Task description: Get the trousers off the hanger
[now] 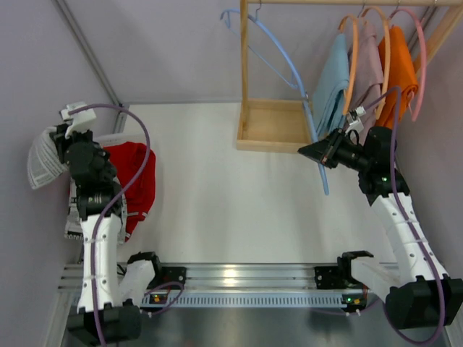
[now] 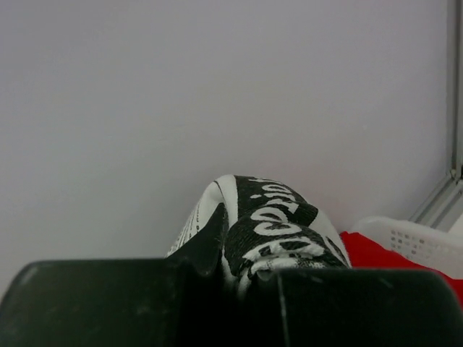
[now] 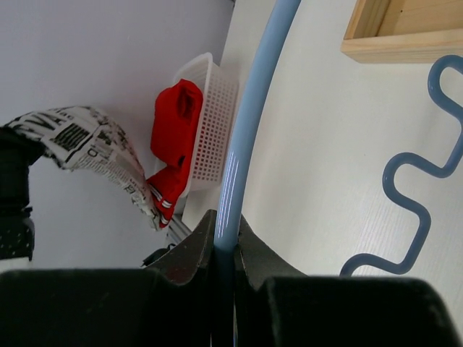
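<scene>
A white mesh basket sits at the left edge of the desk, and the red trousers lie heaped in it, one part spilling over its rim. Near the top centre of the overhead view, a shallow wooden box forms the foot of a wooden rack.

The left claw is clamped tight on the white trousers with black print. The cloth bunches up between its fingers in the wrist view. From above, it fans out to the left of the claw, just beside the basket and above its level.

The right claw is closed on the rod of a light blue hanger, its jaws pressed against either side of the tube. This hanger runs down past the claw at centre right.

In the upper right, just above the right claw, the light blue trousers, the dusty mauve trousers and the orange trousers hang side by side from the rack on orange and pink hangers
</scene>
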{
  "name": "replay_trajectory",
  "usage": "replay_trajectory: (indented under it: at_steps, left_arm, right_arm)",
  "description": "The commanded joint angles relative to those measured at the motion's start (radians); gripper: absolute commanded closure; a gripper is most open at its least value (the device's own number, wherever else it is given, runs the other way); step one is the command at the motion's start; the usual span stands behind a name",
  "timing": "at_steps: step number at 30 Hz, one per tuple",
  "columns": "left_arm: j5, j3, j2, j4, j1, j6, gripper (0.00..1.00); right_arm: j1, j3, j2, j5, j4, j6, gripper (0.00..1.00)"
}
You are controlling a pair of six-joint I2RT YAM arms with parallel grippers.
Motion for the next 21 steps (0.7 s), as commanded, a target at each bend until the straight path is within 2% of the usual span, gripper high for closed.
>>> replay_trajectory:
  at_steps: [1, 3, 5, 10, 14, 15, 17, 18, 20, 21]
  left_arm:
    - [0.086, -0.022, 0.101, 0.287, 0.005, 0.011, 1.0]
    - [0.097, -0.005, 0.182, 0.284, 0.006, -0.044, 1.0]
    - [0.123, 0.015, 0.217, 0.215, 0.005, -0.097, 1.0]
    - [0.152, -0.048, 0.239, 0.054, 0.005, -0.101, 0.99]
    - [0.222, -0.115, 0.202, -0.219, 0.005, -0.154, 0.95]
    - [0.238, -0.137, 0.19, -0.297, 0.005, -0.162, 0.91]
    - [0.297, -0.21, 0.164, -0.351, 0.005, -0.184, 0.81]
    - [0.322, -0.232, 0.159, -0.403, 0.005, -0.19, 0.62]
    - [0.374, -0.284, 0.168, -0.443, 0.005, -0.196, 0.44]
    - [0.414, -0.293, 0.179, -0.471, 0.005, -0.203, 0.32]
  right_arm:
    - [0.008, 0.064, 0.001, -0.013, 0.082, -0.031, 1.0]
    - [0.008, 0.071, 0.004, -0.016, 0.08, -0.032, 1.0]
    - [0.008, 0.079, 0.004, -0.016, 0.068, -0.043, 1.0]
    - [0.006, 0.068, -0.017, -0.016, 0.056, -0.065, 1.0]
    - [0.008, 0.056, -0.019, -0.019, 0.056, -0.066, 1.0]
    - [0.008, 0.055, -0.017, -0.019, 0.057, -0.066, 1.0]
    - [0.008, 0.058, -0.016, -0.021, 0.056, -0.066, 1.0]
    - [0.008, 0.059, -0.014, -0.021, 0.056, -0.068, 1.0]
    - [0.008, 0.067, -0.01, -0.021, 0.056, -0.068, 1.0]
    - [0.008, 0.071, -0.007, -0.021, 0.054, -0.068, 1.0]
